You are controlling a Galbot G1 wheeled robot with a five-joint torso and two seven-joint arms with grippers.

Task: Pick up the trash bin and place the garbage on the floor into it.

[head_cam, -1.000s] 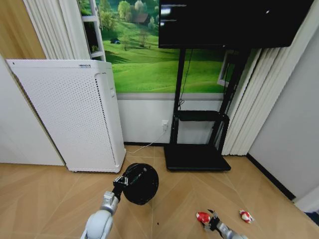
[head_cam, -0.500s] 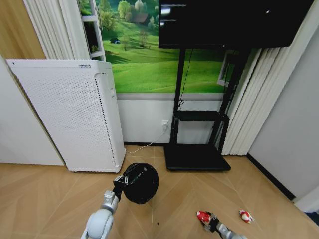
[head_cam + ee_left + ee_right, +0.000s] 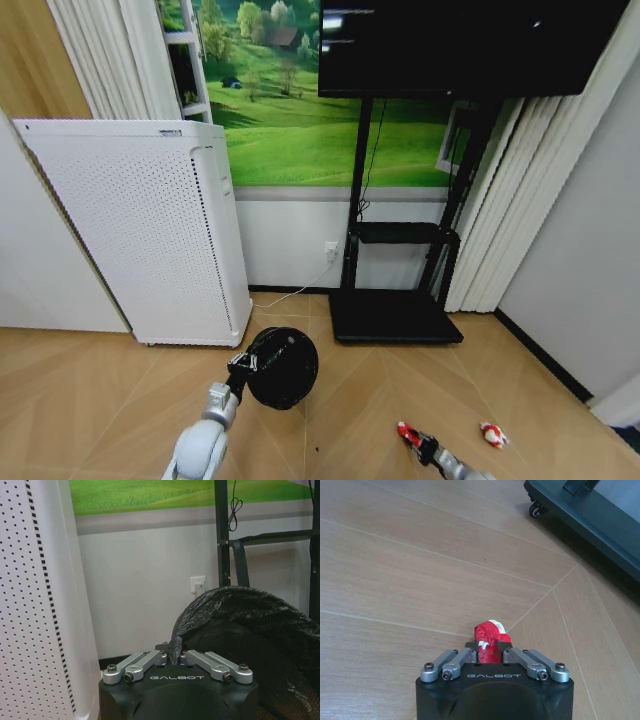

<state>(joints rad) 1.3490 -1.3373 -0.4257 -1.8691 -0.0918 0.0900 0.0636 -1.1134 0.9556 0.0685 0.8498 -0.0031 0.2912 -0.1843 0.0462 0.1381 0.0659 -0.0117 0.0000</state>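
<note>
Jaws of the left gripper [image 3: 243, 364], low and left of centre in the head view, are pressed together on the rim of the trash bin [image 3: 281, 368], pinching the black liner bag [image 3: 235, 620] along with the mesh wall, as the left wrist view shows. Gripping the rim rather than the body leaves the mouth open and turned up, so the bin hangs ready to take whatever is dropped in. It sits just in front of the white perforated appliance [image 3: 150, 230] at the left of the frame.

Further right, near the bottom edge of the head view, the right gripper [image 3: 420, 443] is down at the floor [image 3: 100, 400] with its jaws pinching the red crumpled wrapper [image 3: 487, 642], which sticks out between them in the right wrist view. The hold looks central and firm enough to carry.

At the lower right, apart from the gripper, the white-and-red scrap [image 3: 491, 433] lies untouched on the parquet.
</note>
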